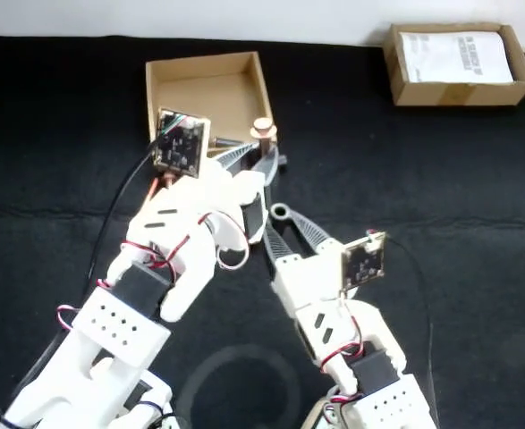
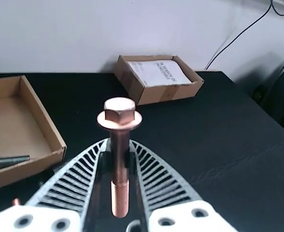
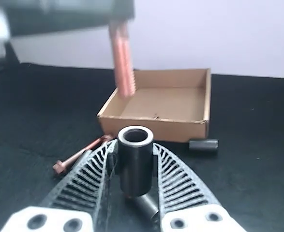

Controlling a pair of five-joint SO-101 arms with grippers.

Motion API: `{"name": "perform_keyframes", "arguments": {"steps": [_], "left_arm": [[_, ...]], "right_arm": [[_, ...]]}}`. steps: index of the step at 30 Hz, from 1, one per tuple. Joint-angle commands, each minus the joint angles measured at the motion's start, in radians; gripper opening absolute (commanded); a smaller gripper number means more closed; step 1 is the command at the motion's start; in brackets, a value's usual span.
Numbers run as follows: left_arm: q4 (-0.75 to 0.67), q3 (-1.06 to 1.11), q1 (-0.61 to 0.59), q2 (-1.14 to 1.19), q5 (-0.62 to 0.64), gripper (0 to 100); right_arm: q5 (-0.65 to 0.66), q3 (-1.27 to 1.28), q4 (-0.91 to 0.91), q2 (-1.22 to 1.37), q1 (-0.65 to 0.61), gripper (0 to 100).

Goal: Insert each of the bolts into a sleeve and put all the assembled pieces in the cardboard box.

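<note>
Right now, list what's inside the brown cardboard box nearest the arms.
One dark sleeve holding a copper bolt; overhead, the left arm covers part of the box.

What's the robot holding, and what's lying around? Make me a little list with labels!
left jaws: shut on a copper bolt, head up
right jaws: shut on a black sleeve, standing upright
cardboard box: open, one dark piece with a copper end inside
table: a loose bolt, a loose sleeve beside the box
</note>
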Motion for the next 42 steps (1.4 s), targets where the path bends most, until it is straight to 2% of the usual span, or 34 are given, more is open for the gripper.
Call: {"name": "perform_keyframes", "arguments": {"steps": [1, 6, 11, 16, 22, 42], "left_arm": [[0.008, -0.061, 0.027, 0.005, 0.009, 1], [0.091, -0.061, 0.081, 0.001, 0.011, 1], [0.094, -0.067, 0.087, 0.007, 0.011, 1], [0.014, -0.065, 0.081, 0.008, 0.003, 1], [-0.087, -0.064, 0.088, 0.010, -0.083, 1], [-0.118, 0.079, 0.116, 0.012, -0.087, 1]], "right_arm": [[-0.006, -0.002, -0.027, -0.010, 0.041, 0.7], [-0.006, -0.004, -0.024, -0.010, 0.050, 0.7], [-0.006, -0.004, -0.022, -0.004, 0.045, 0.7], [-0.006, -0.002, -0.018, -0.002, 0.044, 0.7], [-0.006, -0.001, -0.018, -0.001, 0.042, 0.7], [-0.006, -0.008, -0.019, -0.001, 0.042, 0.7]]}}
